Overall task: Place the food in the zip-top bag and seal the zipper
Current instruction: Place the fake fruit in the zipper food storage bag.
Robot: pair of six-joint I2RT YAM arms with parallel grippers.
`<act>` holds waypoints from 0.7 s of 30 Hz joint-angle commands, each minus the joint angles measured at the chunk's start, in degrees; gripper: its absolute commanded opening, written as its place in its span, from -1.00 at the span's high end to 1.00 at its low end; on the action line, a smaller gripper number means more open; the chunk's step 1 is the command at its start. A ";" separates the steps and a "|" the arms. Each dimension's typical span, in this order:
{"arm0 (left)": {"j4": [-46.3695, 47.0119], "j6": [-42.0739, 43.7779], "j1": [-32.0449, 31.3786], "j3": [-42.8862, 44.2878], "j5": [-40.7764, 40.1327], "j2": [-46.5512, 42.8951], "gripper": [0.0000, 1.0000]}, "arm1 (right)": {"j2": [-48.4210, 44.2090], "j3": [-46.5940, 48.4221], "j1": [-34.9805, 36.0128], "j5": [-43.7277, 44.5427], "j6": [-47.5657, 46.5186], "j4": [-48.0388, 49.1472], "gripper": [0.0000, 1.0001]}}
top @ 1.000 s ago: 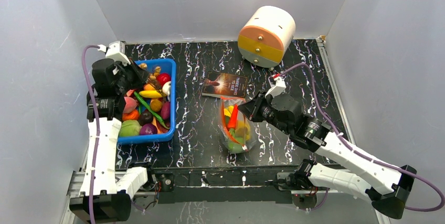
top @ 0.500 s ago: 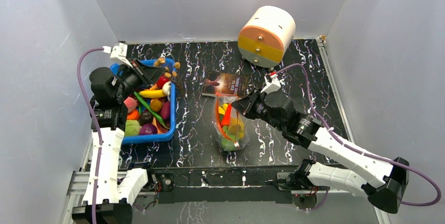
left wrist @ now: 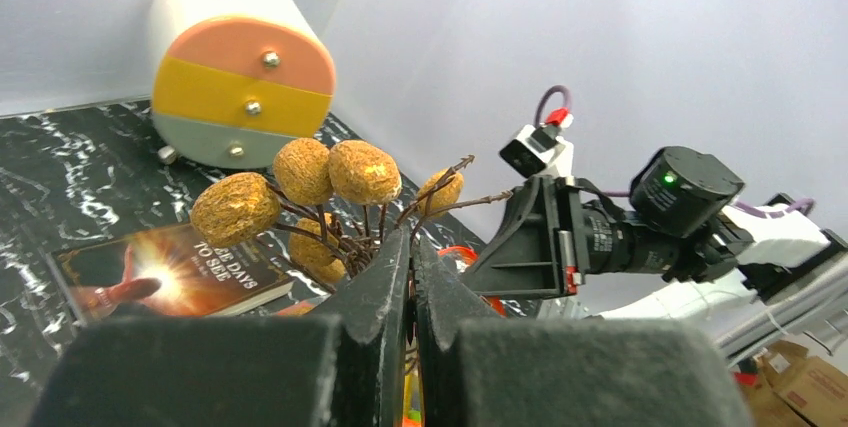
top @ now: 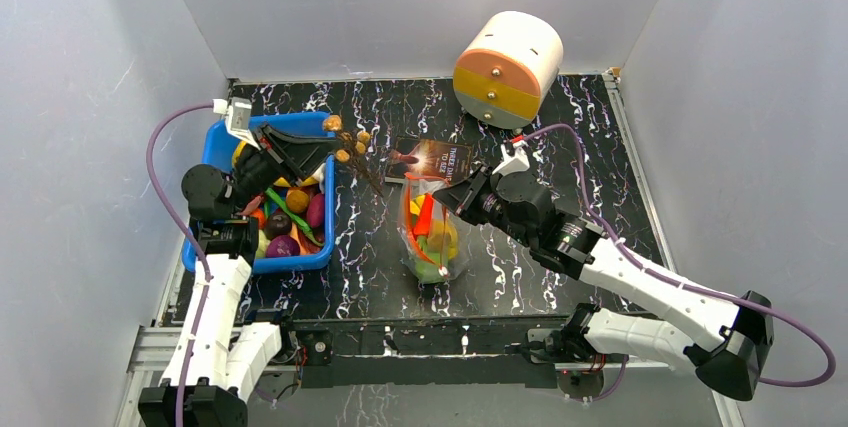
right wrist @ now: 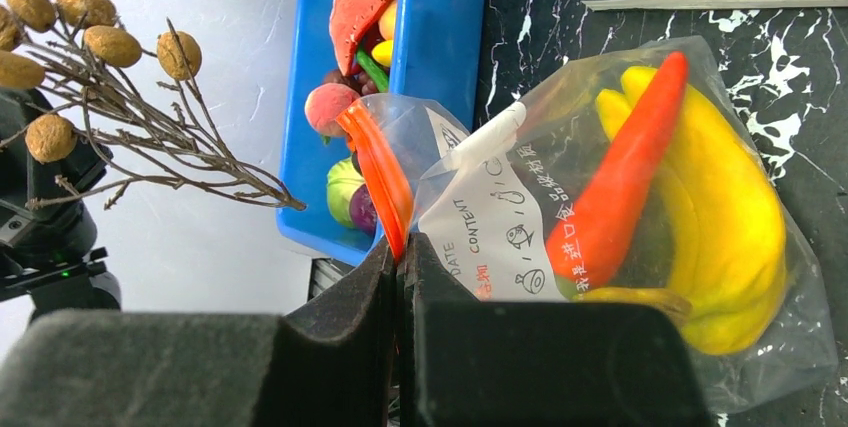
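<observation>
- Carefully: my left gripper (left wrist: 410, 247) clamps the brown cluster (left wrist: 300, 182) by its twigs; I fear they'll snag the zip-top bag (right wrist: 480, 227).
- Right gripper (right wrist: 400, 252), pinching the zipper (right wrist: 375, 167), could slip.

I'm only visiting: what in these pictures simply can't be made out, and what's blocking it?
- Top view: the left gripper, holding the brown cluster, covers part of the blue bin, hiding what lies beneath.
- Top view: the right gripper hides an edge of the mouth of the zip-top bag; width unclear.
- Right wrist view: the fingers block part of the bag.
- Title of the book: readable from above; the right wrist view's edge cuts it off.
</observation>
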 commanded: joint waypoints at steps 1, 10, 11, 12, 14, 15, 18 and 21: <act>15.09 -2.91 -2.54 -2.13 -0.03 -1.44 1.00 | -0.20 3.44 -0.13 0.70 2.90 7.14 1.00; 15.66 7.04 -13.09 -4.10 -5.72 -1.07 1.00 | 0.97 4.52 -0.10 -0.16 5.40 9.22 1.00; 16.18 7.56 -13.72 -4.39 -5.86 -0.88 1.00 | 1.02 4.53 -0.19 -0.21 5.78 9.38 1.00; 16.82 8.03 -14.25 -4.68 -5.91 -0.78 1.00 | 1.10 4.59 -0.12 -0.30 5.98 9.56 1.00; 17.96 8.99 -15.15 -5.58 -6.16 -0.67 1.00 | 1.11 4.43 -0.07 -0.66 6.50 10.12 1.00; 18.53 9.55 -15.50 -6.23 -6.30 -0.57 1.00 | 1.24 4.37 -0.07 -0.86 6.69 10.47 1.00; 20.86 10.72 -16.38 -8.58 -6.65 0.30 1.00 | 1.52 4.23 -0.08 -1.63 7.24 11.23 1.00; 22.65 12.27 -17.32 -10.63 -7.10 1.51 1.00 | 1.72 3.83 -0.07 -2.30 7.40 12.12 1.00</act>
